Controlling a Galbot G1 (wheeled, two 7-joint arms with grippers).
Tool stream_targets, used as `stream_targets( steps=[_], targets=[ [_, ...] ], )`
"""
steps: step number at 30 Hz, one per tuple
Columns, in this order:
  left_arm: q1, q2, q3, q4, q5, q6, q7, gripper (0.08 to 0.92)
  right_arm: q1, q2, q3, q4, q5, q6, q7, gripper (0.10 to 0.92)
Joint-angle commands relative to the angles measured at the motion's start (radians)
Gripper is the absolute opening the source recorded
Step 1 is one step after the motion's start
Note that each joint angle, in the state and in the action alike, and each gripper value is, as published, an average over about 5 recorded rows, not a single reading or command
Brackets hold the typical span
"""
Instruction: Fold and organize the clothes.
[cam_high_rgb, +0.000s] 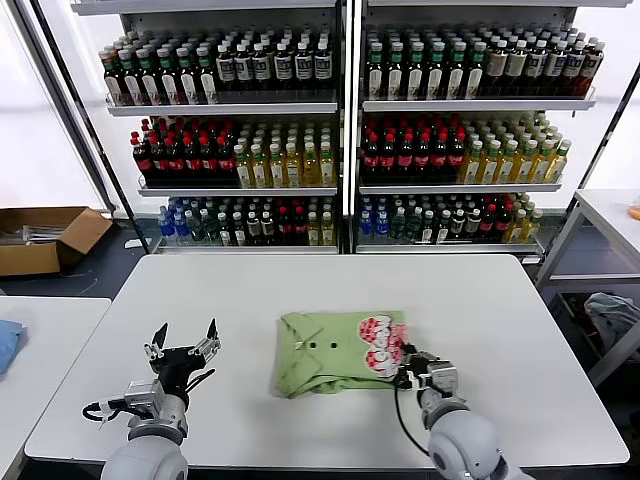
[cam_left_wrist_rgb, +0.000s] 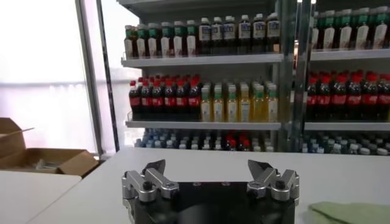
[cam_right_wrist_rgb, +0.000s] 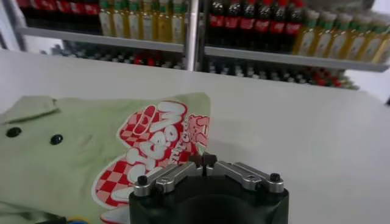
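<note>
Nearest the head cam, low on the white rectangular table (cam_high_rgb: 300, 440), are both arms, bodies cut off by the frame edge. Left gripper (cam_high_rgb: 184, 343) hovers over bare tabletop w/ fingers spread wide, nothing between them; the wrist view shows the same gap (cam_left_wrist_rgb: 209, 171). Center: light green short-sleeved collared shirt (cam_high_rgb: 335, 355), soft fabric, lies folded into a rough rectangle, dark buttons up, red-and-white checkered print toward its right end. Left wrist view catches only a green corner (cam_left_wrist_rgb: 350, 213). Right gripper (cam_high_rgb: 424, 372) sits at shirt's right edge, fingertips together (cam_right_wrist_rgb: 206, 162) on the fabric; can't tell if any cloth is pinched. Print lettering (cam_right_wrist_rgb: 152, 146) hard to read.
</note>
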Motion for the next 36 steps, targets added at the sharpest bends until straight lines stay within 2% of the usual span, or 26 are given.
stream_targets(
  steps=[1, 9, 13, 18, 25, 28, 36],
  targets=[
    [0.007, -0.005, 0.015, -0.009, 0.001, 0.000, 0.001, 0.823, -0.032, -0.059, 0.108, 0.024, -0.168, 0.000, -0.044, 0.133],
    [0.035, -0.018, 0.025, -0.008, 0.011, -0.003, 0.006, 0.823, -0.147, 0.152, 0.091, 0.226, -0.267, 0.031, -0.037, 0.346],
    [0.037, -0.028, 0.034, -0.008, 0.015, -0.003, 0.006, 0.823, -0.203, 0.249, -0.004, 0.187, -0.317, 0.045, 0.001, 0.467],
    [0.044, -0.029, 0.033, -0.007, 0.016, -0.003, 0.007, 0.823, -0.246, 0.345, -0.055, 0.132, -0.277, 0.017, 0.102, 0.606],
    [0.054, -0.032, 0.038, 0.007, 0.017, -0.004, 0.012, 0.823, -0.229, 0.365, -0.019, 0.104, -0.215, 0.026, 0.156, 0.794],
    [0.052, -0.034, 0.042, 0.008, 0.018, -0.003, 0.015, 0.823, -0.225, 0.370, -0.008, 0.098, -0.209, 0.030, 0.166, 0.819],
    [0.058, -0.033, 0.038, 0.012, 0.017, -0.004, 0.020, 0.823, -0.228, 0.378, 0.005, 0.039, -0.200, 0.060, 0.160, 0.823]
  ],
)
